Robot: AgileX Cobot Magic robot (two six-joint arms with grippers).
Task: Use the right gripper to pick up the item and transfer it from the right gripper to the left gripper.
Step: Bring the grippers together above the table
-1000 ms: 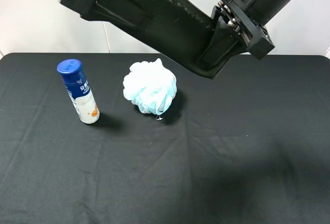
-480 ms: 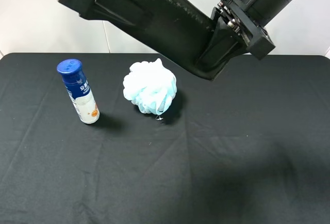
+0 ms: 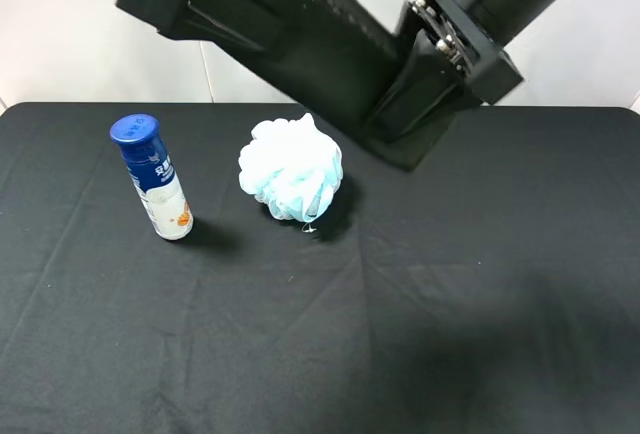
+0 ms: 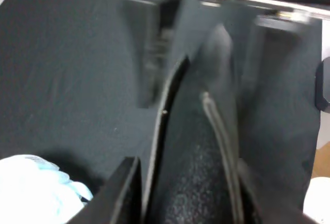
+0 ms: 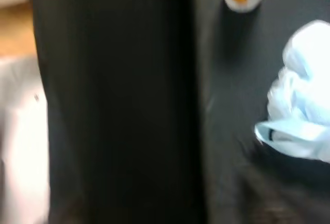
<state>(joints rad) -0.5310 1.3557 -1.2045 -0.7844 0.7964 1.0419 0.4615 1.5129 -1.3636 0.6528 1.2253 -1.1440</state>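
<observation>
**Black case held in the air between two pincers, above the table.**
The case is carried slantwise. Its upper end is clamped in the left pincer, whose fingers are set close along its long edges. Its lower end is flanked by the right pincer, whose fingers are seen spread apart and clear of the case in the blurred left wrist view. A blue-capped bottle and a pale blue bath puff are seen on the table below, near each other.
</observation>
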